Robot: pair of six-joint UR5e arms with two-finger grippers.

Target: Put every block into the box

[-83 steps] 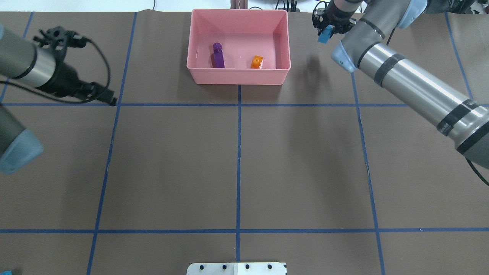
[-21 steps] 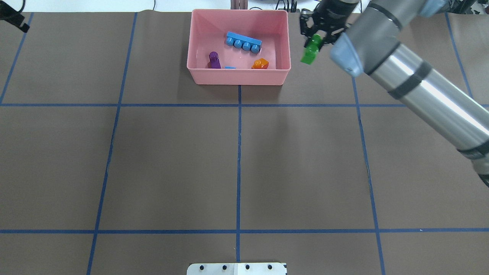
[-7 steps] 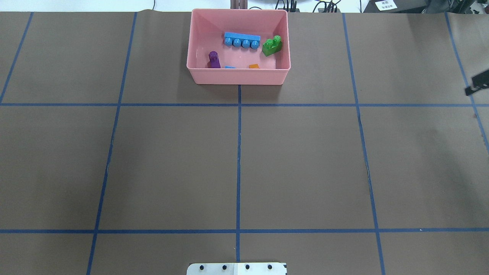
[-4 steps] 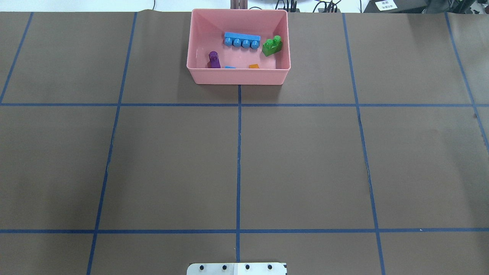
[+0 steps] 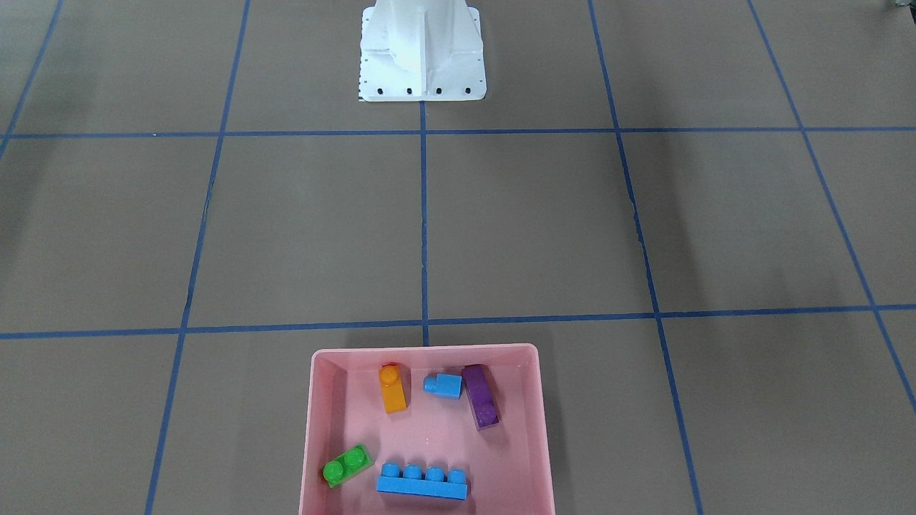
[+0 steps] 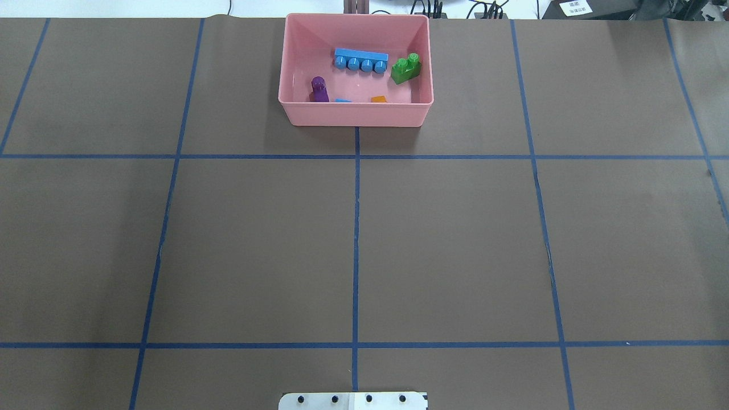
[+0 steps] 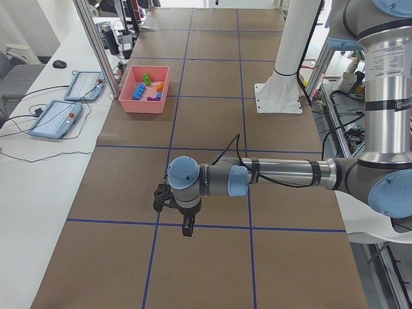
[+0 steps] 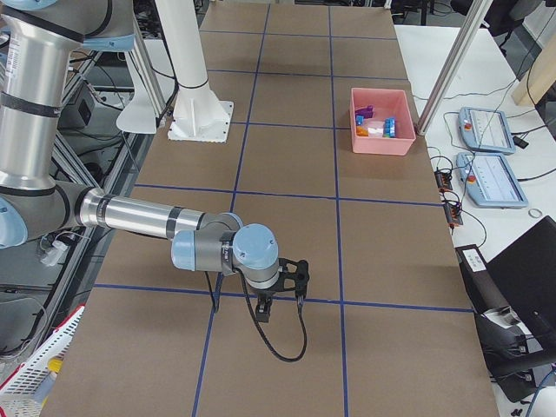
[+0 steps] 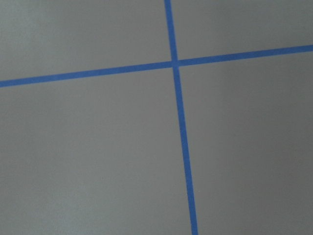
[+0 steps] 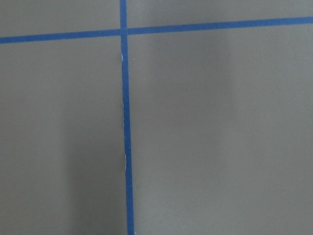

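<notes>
All five are in: orange brick, small blue single-stud brick, purple brick, green two-stud brick and long blue four-stud brick lie on the floor of the pink box, none on the rim. The box is well apart from both tools, far across the table from the left gripper and likewise from the right gripper. Each gripper hangs pointing down, well above the brown table cover, near a blue tape crossing. Both wrist cams show only cover and tape, no brick under either tool. Jaw opening: cannot tell for either, side views only. My read is the task looks done and the step in hand is park and verify. Count the five from the front camera, since the overhead hides most of orange and small blue behind the near wall. No re-entry into the box. Route any arm move wide of it so nothing gets nudged.
</notes>
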